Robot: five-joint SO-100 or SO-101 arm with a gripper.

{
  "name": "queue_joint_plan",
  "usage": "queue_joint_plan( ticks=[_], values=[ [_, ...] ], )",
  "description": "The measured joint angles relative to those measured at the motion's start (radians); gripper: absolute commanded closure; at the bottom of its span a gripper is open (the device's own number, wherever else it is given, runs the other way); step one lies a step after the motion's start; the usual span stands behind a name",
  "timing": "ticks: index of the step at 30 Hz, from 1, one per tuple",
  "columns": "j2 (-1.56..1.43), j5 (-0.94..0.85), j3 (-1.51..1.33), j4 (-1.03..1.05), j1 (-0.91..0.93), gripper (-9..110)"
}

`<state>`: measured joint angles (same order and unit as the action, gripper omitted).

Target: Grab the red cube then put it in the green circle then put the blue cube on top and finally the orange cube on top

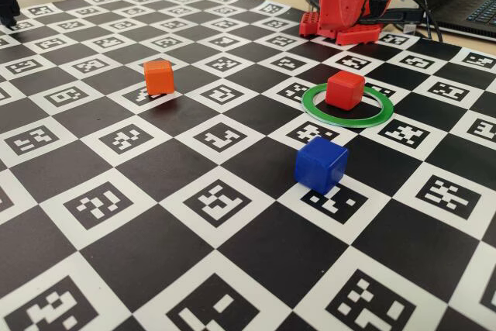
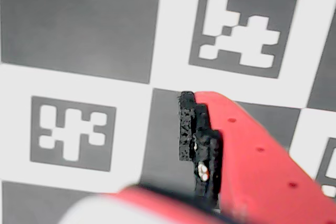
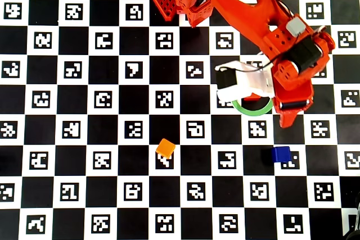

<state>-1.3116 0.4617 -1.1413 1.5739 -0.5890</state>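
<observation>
Red cube (image 1: 345, 88): sits inside the green ring (image 1: 319, 111) on the checkered marker mat (image 1: 232, 215), seen in the fixed view.
Green ring: flat on the mat; from overhead the arm (image 3: 264, 21) covers most of it.
Blue cube (image 1: 321, 163): on the mat, near the ring but outside it, toward the camera in the fixed view.
Orange cube (image 1: 158, 77): alone, well apart from the ring, left in the fixed view.
Gripper (image 2: 191, 108): holds nothing in the wrist view; whether its fingers are apart or together cannot be told.

Low oblique fixed view facing the arm base (image 1: 353, 5), top-down overhead, close downward wrist view.
</observation>
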Motion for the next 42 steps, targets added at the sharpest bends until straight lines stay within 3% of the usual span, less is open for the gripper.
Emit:
queue_joint_plan(
  ticks=[11,21,42],
  values=[
    [0.267,-0.08,0.304,0.005,0.046,72],
    [0.503,-0.04,0.534,0.005,0.063,72],
    [0.672,0.005,0.591,-0.066,0.071,72]
  ],
)
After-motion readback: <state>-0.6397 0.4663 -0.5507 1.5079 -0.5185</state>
